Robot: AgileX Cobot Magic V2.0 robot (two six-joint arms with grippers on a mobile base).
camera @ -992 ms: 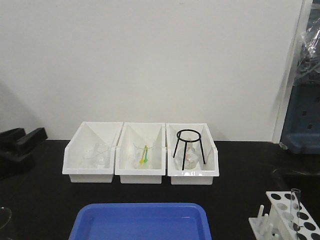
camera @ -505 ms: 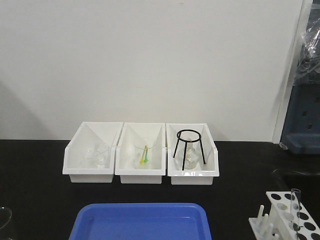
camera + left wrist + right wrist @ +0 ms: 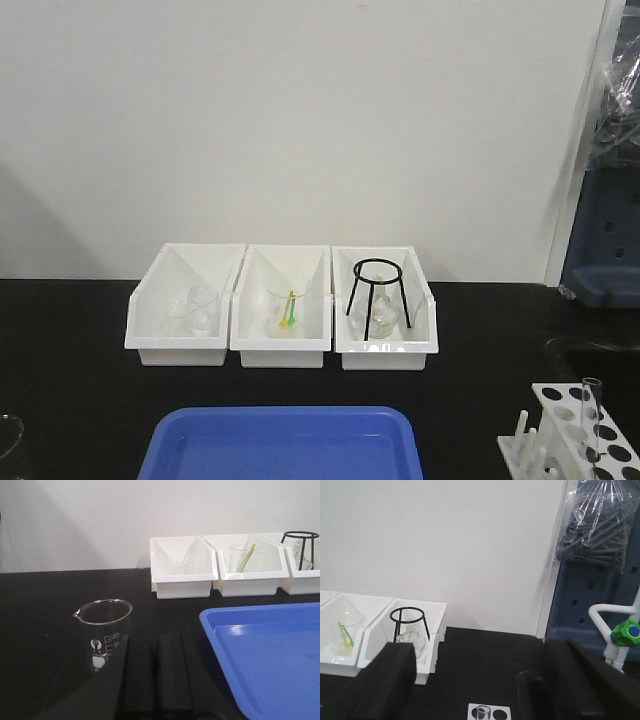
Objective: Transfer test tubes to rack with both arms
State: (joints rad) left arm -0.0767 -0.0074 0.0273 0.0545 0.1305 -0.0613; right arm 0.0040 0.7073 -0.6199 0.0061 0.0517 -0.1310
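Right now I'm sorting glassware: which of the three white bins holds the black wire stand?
The right-hand bin: the black ring stand stands in it. The others hold clear glassware, the middle one also yellow and green sticks.

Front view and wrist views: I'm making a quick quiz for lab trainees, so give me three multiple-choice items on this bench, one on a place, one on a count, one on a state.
1. Where does the black ring stand sit?
A. In the right-hand white bin
B. On the blue tray
C. Beside the rack

2. How many white bins stand in the row by the wall?
A. Two
B. Three
C. Four

3. How is the test tube in the rack placed?
A. Lying flat
B. Broken in half
C. Standing upright in a hole

Answers: 1 A, its legs stand inside the right bin. 2 B, three bins side by side. 3 C, it rises upright from the top plate.
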